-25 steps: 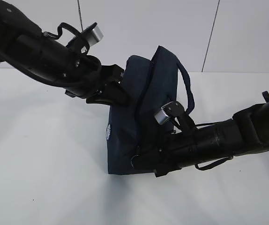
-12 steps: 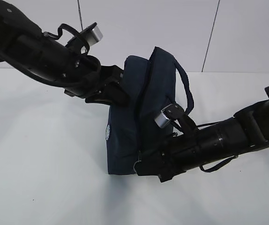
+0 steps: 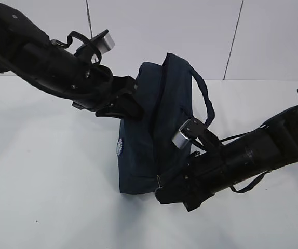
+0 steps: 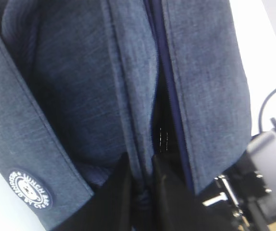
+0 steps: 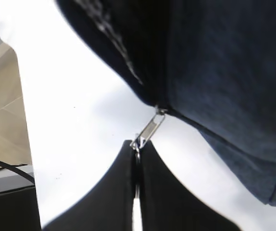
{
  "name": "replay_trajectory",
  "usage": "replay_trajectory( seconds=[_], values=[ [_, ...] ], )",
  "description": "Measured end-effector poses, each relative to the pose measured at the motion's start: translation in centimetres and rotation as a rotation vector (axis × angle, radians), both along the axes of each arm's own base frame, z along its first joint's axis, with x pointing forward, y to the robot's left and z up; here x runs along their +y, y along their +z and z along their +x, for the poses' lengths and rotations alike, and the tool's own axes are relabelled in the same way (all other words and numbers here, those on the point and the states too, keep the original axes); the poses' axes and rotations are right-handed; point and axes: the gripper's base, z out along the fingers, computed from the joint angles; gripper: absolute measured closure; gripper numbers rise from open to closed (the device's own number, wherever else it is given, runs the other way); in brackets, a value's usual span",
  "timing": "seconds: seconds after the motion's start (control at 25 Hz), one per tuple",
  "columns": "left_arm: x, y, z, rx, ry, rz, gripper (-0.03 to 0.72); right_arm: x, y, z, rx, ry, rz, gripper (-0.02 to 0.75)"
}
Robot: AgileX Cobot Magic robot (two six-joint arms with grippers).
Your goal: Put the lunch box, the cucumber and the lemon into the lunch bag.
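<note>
The dark navy lunch bag stands upright mid-table, its round white logo facing left. My left gripper is shut on a fold of the bag's fabric beside the zipper line, seen close in the left wrist view. A narrow dark gap shows along the zipper. At the bag's lower front my right gripper is shut on the metal zipper pull, whose ring sits between its fingertips. The lunch box, the cucumber and the lemon are out of view.
A white table lies around the bag, with a pale wall behind. The bag's loop handle arches over my right arm. The right wrist view shows the table's edge and floor at the left.
My right gripper has moved down and a little right with the zipper pull in it. The bag's top has leaned slightly left. My left gripper has kept its hold.
</note>
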Motion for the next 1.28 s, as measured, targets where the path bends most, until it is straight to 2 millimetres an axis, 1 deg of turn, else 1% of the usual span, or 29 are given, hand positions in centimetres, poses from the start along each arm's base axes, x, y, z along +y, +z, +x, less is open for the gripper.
replay_trajectory(
  seconds=[0.16, 0.4, 0.52, 0.76, 1.08, 1.28],
  values=[
    [0.0, 0.0, 0.0, -0.003, 0.003, 0.000, 0.653, -0.1, 0.6, -0.2, -0.015, 0.018, -0.010, 0.718],
    [0.0, 0.0, 0.1, -0.010, 0.012, 0.002, 0.653, -0.2, 2.3, -0.3, -0.068, 0.041, -0.011, 0.718],
    [0.1, 0.0, 0.2, -0.018, 0.018, 0.004, 0.653, -0.3, 2.8, -0.5, -0.087, 0.061, -0.025, 0.718],
    [0.1, 0.0, 0.3, -0.024, 0.024, 0.006, 0.653, -0.7, 3.2, -0.7, -0.099, 0.077, -0.080, 0.718],
    [0.1, 0.0, 0.3, -0.028, 0.019, 0.013, 0.653, -0.8, 3.5, -0.7, -0.102, 0.070, -0.085, 0.718],
    [0.1, 0.0, 0.3, -0.030, 0.019, 0.016, 0.653, -0.6, 4.0, -0.2, -0.123, 0.071, -0.082, 0.718]
  ],
)
